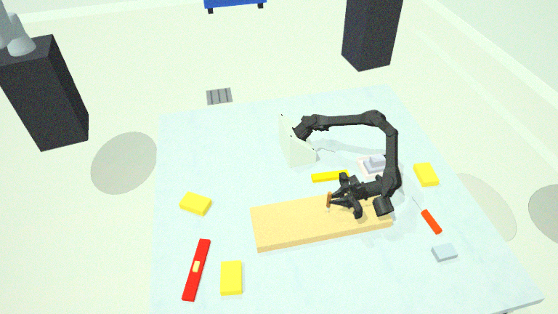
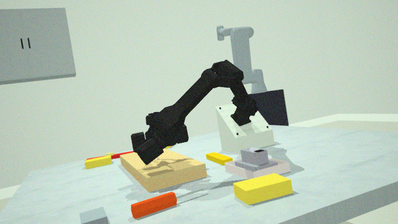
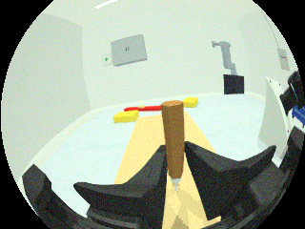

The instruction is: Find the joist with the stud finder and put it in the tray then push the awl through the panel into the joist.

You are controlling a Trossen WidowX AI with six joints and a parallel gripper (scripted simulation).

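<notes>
Wrist view showed the awl (image 1: 328,199) (image 3: 173,138) gripped by its wooden handle in the hand (image 1: 331,198) (image 3: 174,147), near-upright over the panel (image 1: 301,223) (image 2: 175,174) (image 3: 143,138) — a stiff, light tool, probably best clamped low against slipping.

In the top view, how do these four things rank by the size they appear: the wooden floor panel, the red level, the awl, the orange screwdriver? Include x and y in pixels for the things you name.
1. Floor panel (image 1: 296,224) (image 2: 175,177) (image 3: 148,138)
2. Red level (image 1: 201,251) (image 2: 122,153) (image 3: 150,109)
3. Orange screwdriver (image 1: 431,222) (image 2: 154,205)
4. Awl (image 1: 328,200) (image 3: 173,138), partly hidden at its tip
</notes>
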